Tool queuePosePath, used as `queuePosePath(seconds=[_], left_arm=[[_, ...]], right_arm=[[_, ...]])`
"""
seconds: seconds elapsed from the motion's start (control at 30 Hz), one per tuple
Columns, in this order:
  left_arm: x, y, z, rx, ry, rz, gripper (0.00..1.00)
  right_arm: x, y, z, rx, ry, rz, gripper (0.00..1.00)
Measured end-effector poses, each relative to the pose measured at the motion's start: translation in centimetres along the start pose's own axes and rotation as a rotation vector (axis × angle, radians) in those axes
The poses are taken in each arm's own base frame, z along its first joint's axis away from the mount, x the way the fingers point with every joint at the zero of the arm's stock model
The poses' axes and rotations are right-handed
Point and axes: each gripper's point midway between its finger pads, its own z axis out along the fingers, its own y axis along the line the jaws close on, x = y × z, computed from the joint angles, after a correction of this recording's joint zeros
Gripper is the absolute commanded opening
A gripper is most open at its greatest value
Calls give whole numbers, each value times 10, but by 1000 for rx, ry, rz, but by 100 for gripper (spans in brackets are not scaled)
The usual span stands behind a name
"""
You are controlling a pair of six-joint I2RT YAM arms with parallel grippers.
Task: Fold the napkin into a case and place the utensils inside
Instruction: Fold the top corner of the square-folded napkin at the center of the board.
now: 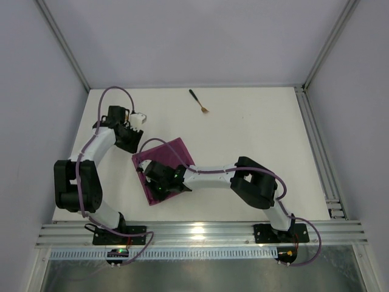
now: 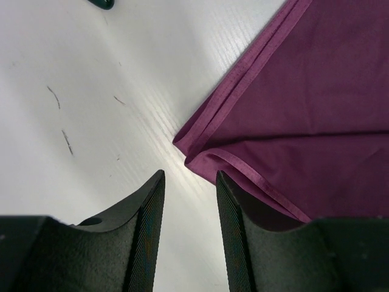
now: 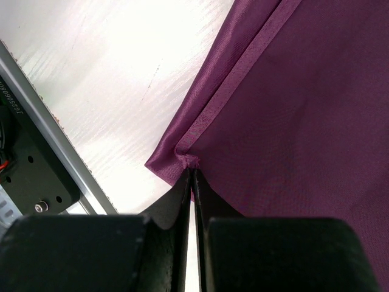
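Top view: Risks dragging the whole napkin (image 1: 176, 151) rather than folding it, pinched as it is by the right gripper (image 1: 148, 175) alone, at the near-left corner. Reaches far left over the napkin, forearm low and level. Sets the left gripper (image 1: 135, 140) just beside the napkin's far-left corner, elbow raised. Fork (image 1: 199, 102) well beyond the napkin's far edge; no knife seen, perhaps hidden under an arm.

Left wrist: Left gripper (image 2: 189, 182) released, holding nothing, just short of the napkin (image 2: 304, 91) corner. Could catch one layer only, given the doubled hem there.

Right wrist: Right gripper (image 3: 191, 176) clamped tight on the napkin (image 3: 292, 109) corner tip. Takes a thin bite; may slip out under pull.
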Motion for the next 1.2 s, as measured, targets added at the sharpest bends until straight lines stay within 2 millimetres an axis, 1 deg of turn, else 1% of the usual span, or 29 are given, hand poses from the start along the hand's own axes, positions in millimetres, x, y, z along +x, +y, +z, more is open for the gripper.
queuePosePath(seconds=[0.07, 0.23, 0.33, 0.47, 0.53, 0.77, 0.87, 0.93, 0.97, 1.03, 1.07, 1.17, 1.2], left_arm=[[0, -3, 2, 17, 1, -12, 42], [6, -11, 15, 59, 35, -45, 41], [10, -13, 21, 70, 55, -52, 41], [10, -14, 21, 71, 56, -51, 40], [12, -14, 22, 73, 60, -51, 38], [23, -17, 25, 78, 88, -50, 37], [28, -16, 27, 69, 102, -44, 32], [31, -16, 29, 64, 112, -38, 25], [33, -15, 30, 64, 118, -36, 23], [36, -14, 34, 61, 128, -34, 20], [37, -14, 35, 61, 131, -33, 16], [39, -14, 38, 58, 134, -32, 11], [39, -14, 39, 58, 133, -32, 10]], right_arm=[[0, 0, 0, 0, 0, -6, 4], [1, 1, 1, -20, -4, -36, 4], [9, -1, 2, -31, 5, -58, 4], [11, 1, -2, -49, 0, -94, 4], [11, 2, -2, -56, 1, -106, 4], [11, 3, -2, -64, 2, -123, 4], [10, 4, -2, -70, -1, -124, 4], [10, 4, -2, -72, -2, -124, 8], [10, 4, -2, -73, -1, -124, 12], [10, 4, -2, -72, -2, -124, 17], [10, 4, -2, -72, -2, -124, 20], [10, 4, -3, -69, -2, -122, 28], [9, 3, -4, -67, -3, -117, 34]])
